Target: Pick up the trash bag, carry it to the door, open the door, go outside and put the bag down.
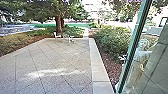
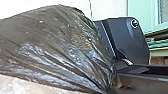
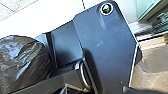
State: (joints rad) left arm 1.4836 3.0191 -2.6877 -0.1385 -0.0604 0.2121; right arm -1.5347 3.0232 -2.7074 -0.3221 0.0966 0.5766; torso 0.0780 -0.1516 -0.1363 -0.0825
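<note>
Step in hand, as judged: carry-out. The left jaws appear closed on the gathered neck (image 2: 106,85) of the shiny dark plastic trash bag (image 2: 57,42). Right jaws: opening cannot be determined. Travel over the grey paving (image 1: 55,60) requires clearance from the slim green frame (image 1: 134,42).

Gleams brown-black on the trash bag (image 2: 55,37), green on the post (image 1: 138,26) at the head view's right; crisscrosses grey-beige paving (image 1: 57,57) darkly.

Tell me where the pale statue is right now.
The pale statue shows toward the right of the head view, just right of the slanting green post, with leafy shrubs on the post's other side.
</note>
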